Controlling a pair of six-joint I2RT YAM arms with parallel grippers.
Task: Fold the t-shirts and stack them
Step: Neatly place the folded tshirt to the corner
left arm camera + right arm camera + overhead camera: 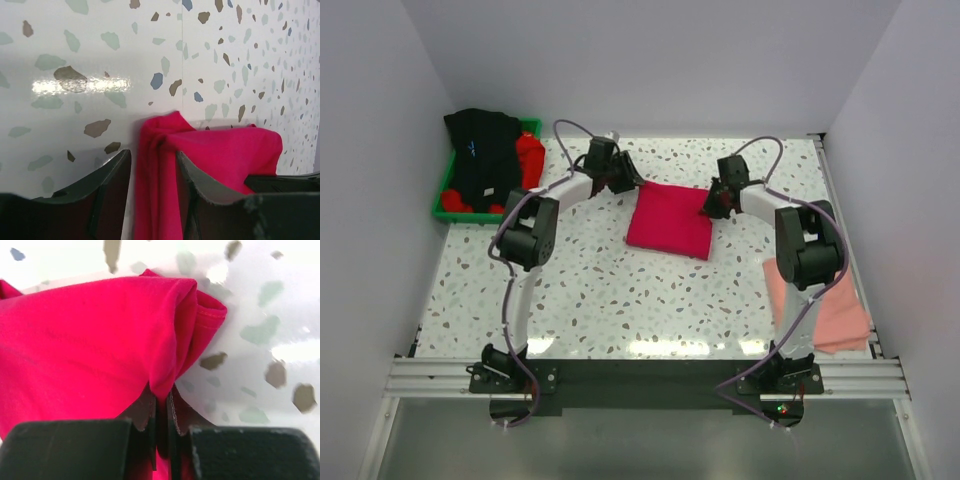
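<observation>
Since the table (pixel 610 300) is the biggest thing, start there: speckled top, both arms reaching to its far middle. Next, the crimson-pink t-shirt (pixel 669 221), folded to a rough square at the centre, between the two claws. The salmon-pink t-shirt (pixel 835 305) lies flat at the right edge, partly hidden by the right arm, well apart from the square. The green tray (pixel 444 205) at far left holds the black t-shirt (pixel 480 155), draped over it, and the bright red t-shirt (pixel 530 155) beside that. The left claw (pixel 152 187) is at the shirt's far-left corner, jaws spread, bunched edge standing between them, not pinched as far as the wrist view shows. The right claw (pixel 161 412) is clenched on a fold of the same shirt at its right edge, cloth squeezed thin between the pads. Looks like you're mid-fold or about to shift the square. To do it well, close the left on all layers at the corner before lifting. Hold both claws level and evenly apart so the cloth is taut, and move low over the table. A one-sided pull will likely unroll the fold.
</observation>
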